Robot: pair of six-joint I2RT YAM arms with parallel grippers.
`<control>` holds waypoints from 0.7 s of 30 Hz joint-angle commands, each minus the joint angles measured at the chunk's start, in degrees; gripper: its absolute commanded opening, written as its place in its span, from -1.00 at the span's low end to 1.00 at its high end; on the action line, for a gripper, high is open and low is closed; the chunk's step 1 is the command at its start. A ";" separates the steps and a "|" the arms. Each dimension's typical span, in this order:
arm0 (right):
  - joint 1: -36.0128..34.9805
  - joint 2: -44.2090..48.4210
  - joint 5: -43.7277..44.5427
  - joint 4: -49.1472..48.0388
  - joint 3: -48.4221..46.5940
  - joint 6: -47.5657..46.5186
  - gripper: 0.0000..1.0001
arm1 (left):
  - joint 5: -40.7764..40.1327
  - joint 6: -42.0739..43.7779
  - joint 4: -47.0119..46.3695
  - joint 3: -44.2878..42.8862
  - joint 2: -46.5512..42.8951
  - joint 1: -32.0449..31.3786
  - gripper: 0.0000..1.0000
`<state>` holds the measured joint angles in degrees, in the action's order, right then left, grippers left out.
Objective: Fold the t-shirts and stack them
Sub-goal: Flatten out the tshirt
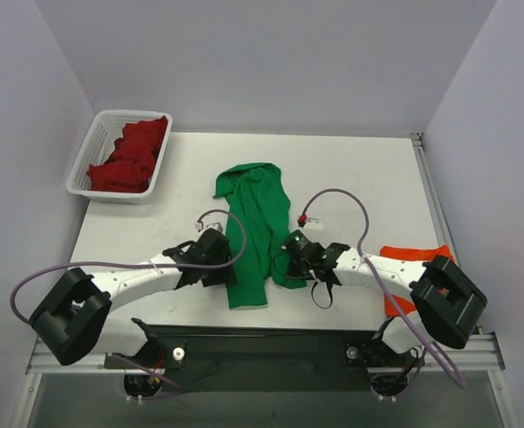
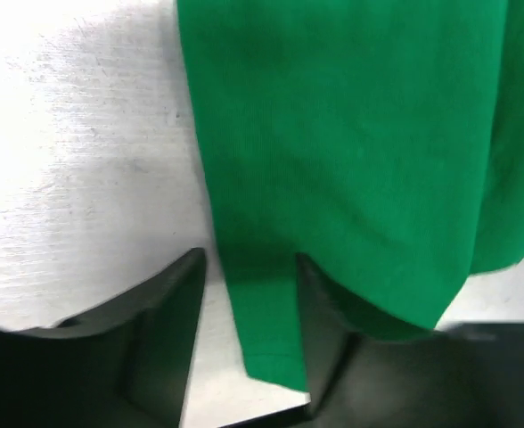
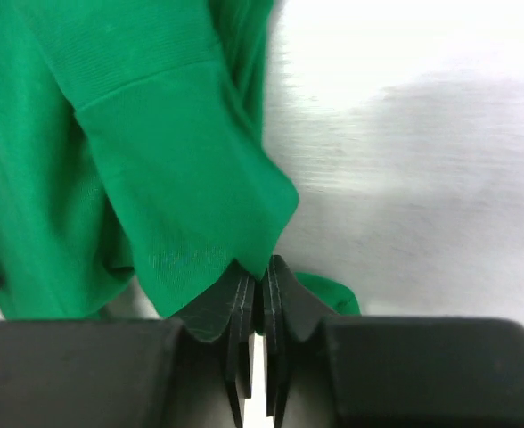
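From above, the green t-shirt [image 1: 257, 227] lies as a long, rumpled strip of soft knit on the pale, smooth tabletop [image 1: 369, 178], between the two tools and running away from them toward the far side, where it bunches wider. The left tool [image 1: 225, 263] sits at its left edge and the right tool [image 1: 287, 259] at its right edge, both near its close end. Only this view shows the rest: a dark red t-shirt [image 1: 133, 153] crumpled in a white slotted plastic basket [image 1: 82, 169] far beyond the left tool, and an orange t-shirt [image 1: 405, 253] behind the right tool, partly hidden by that arm. The left wrist view shows the fine ribbed weave of the green t-shirt [image 2: 351, 134] and the faintly scratched tabletop [image 2: 75, 134]; the left tool [image 2: 249, 259] is about half open and closing, its black fingers [image 2: 168, 312] straddling a narrow tongue of cloth without clamping it. The right wrist view shows a folded sleeve with a stitched hem on the green t-shirt [image 3: 155, 160]; the right tool [image 3: 260, 283] has its fingers [image 3: 284, 299] pressed almost together on the hem's lowest corner, pinching it.
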<state>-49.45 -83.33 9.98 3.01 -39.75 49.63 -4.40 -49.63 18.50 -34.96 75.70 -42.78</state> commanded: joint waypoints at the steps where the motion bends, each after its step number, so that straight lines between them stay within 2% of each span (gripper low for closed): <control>1: 1.54 6.58 6.80 7.62 -1.47 0.30 -0.94 | -3.15 -1.53 -3.56 -1.51 3.92 -0.81 0.00; 2: 2.07 7.73 7.16 9.80 -1.56 -0.05 -0.98 | -3.68 -1.35 -3.56 -1.86 4.36 -0.81 -0.13; 3: 3.82 10.09 7.25 11.83 -1.65 -0.93 -1.00 | -4.81 -1.26 -2.26 -3.26 5.15 -0.72 -0.51; 5: 6.10 12.65 7.16 13.68 -1.74 -1.90 -1.00 | -6.14 -0.30 -0.41 -5.28 5.33 0.59 -0.83; 7: 7.96 16.68 7.60 15.53 -1.82 -3.65 -1.00 | -7.37 1.72 2.57 -8.97 4.37 2.52 -1.00; 16: 15.78 28.38 11.20 29.23 -9.29 -11.21 -1.00 | -3.86 12.35 14.53 -25.67 -5.64 21.14 -1.00; 21: 21.05 33.57 10.76 33.46 -14.38 -13.85 -1.00 | -2.19 16.66 21.21 -38.41 -7.32 27.66 -1.00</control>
<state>-30.41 -52.75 18.02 30.30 -50.24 38.96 -8.10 -37.76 33.93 -67.05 70.24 -17.17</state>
